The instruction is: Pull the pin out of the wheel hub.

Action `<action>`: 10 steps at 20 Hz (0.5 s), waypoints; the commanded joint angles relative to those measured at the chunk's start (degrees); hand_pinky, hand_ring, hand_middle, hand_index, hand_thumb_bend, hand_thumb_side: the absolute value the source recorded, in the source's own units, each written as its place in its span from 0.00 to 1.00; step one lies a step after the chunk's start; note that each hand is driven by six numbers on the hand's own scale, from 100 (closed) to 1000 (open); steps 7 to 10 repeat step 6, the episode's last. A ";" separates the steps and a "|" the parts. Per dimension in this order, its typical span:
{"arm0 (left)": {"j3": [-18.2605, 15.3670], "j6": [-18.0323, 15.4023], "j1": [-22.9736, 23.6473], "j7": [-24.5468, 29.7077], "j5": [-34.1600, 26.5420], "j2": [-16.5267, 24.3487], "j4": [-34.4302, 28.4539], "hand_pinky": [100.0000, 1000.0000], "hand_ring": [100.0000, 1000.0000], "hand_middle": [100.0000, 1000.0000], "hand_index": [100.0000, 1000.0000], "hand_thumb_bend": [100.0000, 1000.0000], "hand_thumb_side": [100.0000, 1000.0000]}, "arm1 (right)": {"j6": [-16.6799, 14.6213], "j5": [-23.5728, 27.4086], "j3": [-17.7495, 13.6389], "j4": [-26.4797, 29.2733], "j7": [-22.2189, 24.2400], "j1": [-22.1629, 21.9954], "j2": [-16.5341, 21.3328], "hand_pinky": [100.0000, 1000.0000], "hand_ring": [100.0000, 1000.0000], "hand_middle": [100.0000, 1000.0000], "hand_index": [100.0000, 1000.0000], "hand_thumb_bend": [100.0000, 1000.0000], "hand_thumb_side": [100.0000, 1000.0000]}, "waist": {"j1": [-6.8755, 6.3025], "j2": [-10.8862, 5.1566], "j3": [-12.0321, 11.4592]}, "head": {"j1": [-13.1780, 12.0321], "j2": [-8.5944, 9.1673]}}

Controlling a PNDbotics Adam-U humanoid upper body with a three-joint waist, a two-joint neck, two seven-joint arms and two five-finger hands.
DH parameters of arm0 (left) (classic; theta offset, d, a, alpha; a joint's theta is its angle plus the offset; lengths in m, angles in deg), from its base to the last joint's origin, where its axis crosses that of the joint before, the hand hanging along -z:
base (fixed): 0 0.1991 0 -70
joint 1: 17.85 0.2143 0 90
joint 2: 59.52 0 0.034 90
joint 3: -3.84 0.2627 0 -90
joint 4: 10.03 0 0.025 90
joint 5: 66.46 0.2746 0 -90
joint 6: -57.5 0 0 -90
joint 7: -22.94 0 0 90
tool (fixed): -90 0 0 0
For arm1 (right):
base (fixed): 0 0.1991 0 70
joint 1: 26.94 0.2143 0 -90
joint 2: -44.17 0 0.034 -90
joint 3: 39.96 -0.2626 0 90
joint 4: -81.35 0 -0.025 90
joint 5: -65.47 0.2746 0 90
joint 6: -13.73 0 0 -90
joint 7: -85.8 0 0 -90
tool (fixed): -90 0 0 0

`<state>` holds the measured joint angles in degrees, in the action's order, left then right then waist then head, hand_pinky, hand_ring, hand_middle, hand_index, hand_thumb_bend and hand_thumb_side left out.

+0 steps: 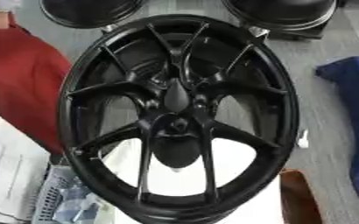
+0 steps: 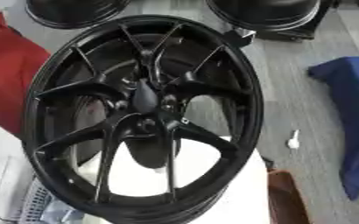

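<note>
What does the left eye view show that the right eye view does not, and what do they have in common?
Only the left eye view shows a fair stretch of the pale mesh basket at the lower left; the right eye view catches just a sliver of it. Only the right eye view shows the small white object on the floor well clear of the rim; in the left eye view it sits close against it. Both share the black wheel hub, the red cloth, the blue cloth and two dark wheels behind. Neither shows a robot hand.

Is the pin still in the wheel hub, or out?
Cannot tell. The hub is all black, and no pin stands out there. A small white thing lies on the floor.
</note>
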<state>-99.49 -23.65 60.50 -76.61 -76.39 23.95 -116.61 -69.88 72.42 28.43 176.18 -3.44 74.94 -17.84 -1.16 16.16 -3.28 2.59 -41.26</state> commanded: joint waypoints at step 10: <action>0.72 -0.35 -1.50 0.67 -0.23 0.15 -1.51 0.74 0.55 0.47 0.69 0.34 0.55 | -6.41 8.09 8.07 13.62 -7.96 -3.43 -10.67 0.92 0.63 0.59 0.73 0.00 0.21 | -0.35 -0.78 -0.43 | 0.70 0.26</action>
